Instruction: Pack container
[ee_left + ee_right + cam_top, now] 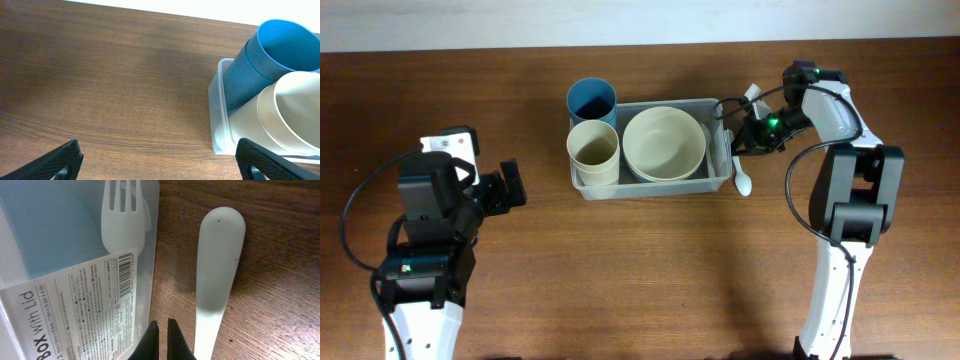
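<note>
Closest to the lens in the right wrist view, our right gripper has its tips drawn almost together, only a sliver of gap between them and nothing held. It hangs over the seam between the container and the spoon. The spoon lies on the table just beside the container's wall. Its long axis runs parallel to that wall and straight away from our tips, with the broad end bearing a small hole farthest off. So the next move, as we judge it, turns on one thing: the spoon sits a little to the right of our tips and the container to the left, so we would need to widen the jaws, shift right, then carry it left over the rim. From overhead the container sits mid-table, holding a bowl and two cups. The right gripper is at its right end, plainly the nearer arm. The left gripper, fingers spread wide, waits well apart. Only the wrist view shows a fork through the clear wall. Only overhead shows how full the container is.
</note>
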### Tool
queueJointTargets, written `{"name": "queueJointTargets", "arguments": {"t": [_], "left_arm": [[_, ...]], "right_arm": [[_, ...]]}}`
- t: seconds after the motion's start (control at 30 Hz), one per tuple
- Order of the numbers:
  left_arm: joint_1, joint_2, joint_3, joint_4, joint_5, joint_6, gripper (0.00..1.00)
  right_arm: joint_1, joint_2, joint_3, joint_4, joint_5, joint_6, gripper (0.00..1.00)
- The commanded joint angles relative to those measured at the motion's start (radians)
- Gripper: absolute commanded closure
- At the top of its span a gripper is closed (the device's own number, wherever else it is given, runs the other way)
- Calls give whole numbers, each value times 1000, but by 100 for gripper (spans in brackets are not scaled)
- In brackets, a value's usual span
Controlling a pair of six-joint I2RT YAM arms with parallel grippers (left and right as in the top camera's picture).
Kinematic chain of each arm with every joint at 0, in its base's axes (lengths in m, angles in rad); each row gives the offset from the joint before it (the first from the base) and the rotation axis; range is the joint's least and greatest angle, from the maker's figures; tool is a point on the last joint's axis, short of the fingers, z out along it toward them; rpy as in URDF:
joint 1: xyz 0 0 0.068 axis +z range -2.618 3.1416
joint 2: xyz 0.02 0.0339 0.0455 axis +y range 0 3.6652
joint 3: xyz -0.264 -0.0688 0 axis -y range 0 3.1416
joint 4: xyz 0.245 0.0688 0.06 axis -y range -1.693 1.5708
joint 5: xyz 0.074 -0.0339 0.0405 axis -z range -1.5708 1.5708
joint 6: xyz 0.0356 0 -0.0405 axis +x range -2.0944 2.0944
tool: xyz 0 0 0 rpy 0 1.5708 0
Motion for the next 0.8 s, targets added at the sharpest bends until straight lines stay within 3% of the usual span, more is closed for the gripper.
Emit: {"name": "queueJointTargets", "arguments": {"t": [0.0, 0.47, 0.77], "left_arm": [[6, 2, -6, 2, 14, 20, 1], [6, 2, -6, 2, 14, 20, 0], [6, 2, -6, 2, 14, 20, 0]], "right_arm": [[-3, 9, -11, 3, 8, 6, 96], [-1, 62, -11, 8, 20, 6, 96], [-3, 63, -10, 23, 183, 56, 96]]}}
